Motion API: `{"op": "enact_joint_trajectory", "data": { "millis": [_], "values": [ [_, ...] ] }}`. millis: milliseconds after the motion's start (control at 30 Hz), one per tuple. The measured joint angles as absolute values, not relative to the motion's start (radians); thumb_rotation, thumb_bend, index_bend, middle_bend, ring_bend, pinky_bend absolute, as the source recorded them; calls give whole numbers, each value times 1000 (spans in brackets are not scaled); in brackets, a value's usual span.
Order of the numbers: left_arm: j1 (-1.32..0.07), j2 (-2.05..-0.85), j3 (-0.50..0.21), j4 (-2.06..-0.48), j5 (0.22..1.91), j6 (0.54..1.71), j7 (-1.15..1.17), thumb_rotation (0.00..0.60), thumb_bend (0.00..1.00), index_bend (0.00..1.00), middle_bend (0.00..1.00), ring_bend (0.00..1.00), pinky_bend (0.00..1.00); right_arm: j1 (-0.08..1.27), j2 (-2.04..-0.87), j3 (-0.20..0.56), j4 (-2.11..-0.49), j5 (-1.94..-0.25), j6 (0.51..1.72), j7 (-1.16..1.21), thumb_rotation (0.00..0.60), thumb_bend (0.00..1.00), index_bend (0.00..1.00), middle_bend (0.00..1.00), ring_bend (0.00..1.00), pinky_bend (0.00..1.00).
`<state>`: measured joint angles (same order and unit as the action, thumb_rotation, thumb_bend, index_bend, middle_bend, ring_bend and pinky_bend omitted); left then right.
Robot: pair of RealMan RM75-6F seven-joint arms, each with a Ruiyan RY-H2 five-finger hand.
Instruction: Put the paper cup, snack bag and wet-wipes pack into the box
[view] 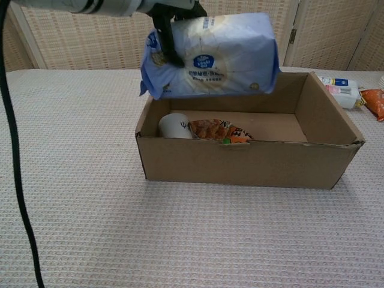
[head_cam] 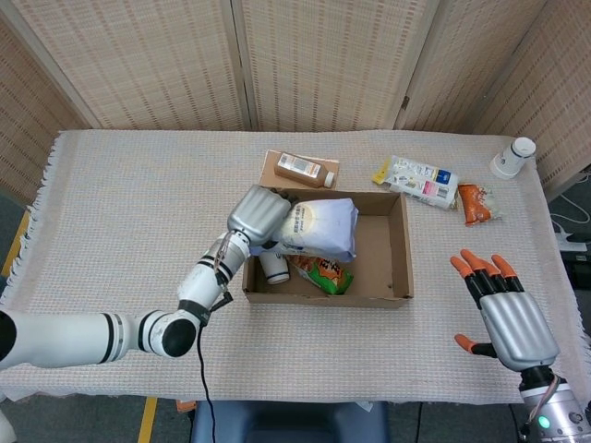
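My left hand (head_cam: 258,214) grips the pale blue wet-wipes pack (head_cam: 320,229) (view: 211,55) and holds it in the air above the left half of the open cardboard box (head_cam: 397,249) (view: 252,165). Inside the box, at its left end, lie the white paper cup (view: 174,126) (head_cam: 274,268) and the orange-green snack bag (view: 217,130) (head_cam: 323,274), both partly hidden under the pack in the head view. My right hand (head_cam: 506,314) hovers open over the table's near right part, fingers spread, holding nothing.
Behind the box a bottle (head_cam: 305,170) lies on a cardboard flap. A white carton (head_cam: 420,181), an orange packet (head_cam: 475,203) and a white capped bottle sit at the back right. A black cable (view: 18,180) hangs from my left arm.
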<state>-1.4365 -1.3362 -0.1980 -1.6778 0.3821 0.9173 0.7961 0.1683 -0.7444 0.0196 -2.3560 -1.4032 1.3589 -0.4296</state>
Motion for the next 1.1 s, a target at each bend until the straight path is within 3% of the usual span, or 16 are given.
{"op": "enact_joint_trajectory", "data": {
  "millis": [33,67,133,167,233,267,367,733,933,1100],
  "values": [
    [-1440,-1366,-198,-1662,395,924,793,600,377,576,694,586,747,168,-743,20,-2356,-1404,1359,-428,600,81,71,0,0,0],
    [-1443,-1404,-198,-1638,415,932,788,600,337,474,585,495,679,167,-742,20,-2356,-1405,1359,-427,600,81,71,0,0,0],
    [-1447,-1449,-196,-1600,444,937,782,600,260,239,339,288,501,165,-741,18,-2356,-1410,1360,-424,600,81,71,0,0,0],
    [-1451,-1466,-195,-1579,453,937,782,600,214,94,166,140,366,163,-740,18,-2356,-1413,1361,-423,600,81,71,0,0,0],
    [-1454,-1476,-196,-1564,447,938,783,600,177,2,26,21,238,160,-738,16,-2356,-1418,1362,-420,600,81,71,0,0,0],
    [-1455,-1478,-198,-1561,435,940,782,600,165,0,1,1,199,159,-737,16,-2356,-1419,1363,-420,600,81,71,0,0,0],
    [-1449,-1473,-202,-1561,421,946,776,600,150,0,0,0,153,158,-736,16,-2356,-1419,1364,-424,600,83,75,0,0,0],
    [-1394,-1353,-208,-1642,419,969,752,600,153,0,0,0,139,159,-751,17,-2356,-1409,1358,-444,600,83,80,0,0,0],
    [-1324,-1219,-193,-1727,445,1030,738,600,171,0,0,0,139,158,-751,16,-2356,-1414,1355,-442,600,83,80,0,0,0],
    [-1204,-1058,-133,-1809,543,1072,702,600,171,0,0,0,133,160,-756,11,-2356,-1418,1344,-447,600,83,80,0,0,0]
  ]
}}
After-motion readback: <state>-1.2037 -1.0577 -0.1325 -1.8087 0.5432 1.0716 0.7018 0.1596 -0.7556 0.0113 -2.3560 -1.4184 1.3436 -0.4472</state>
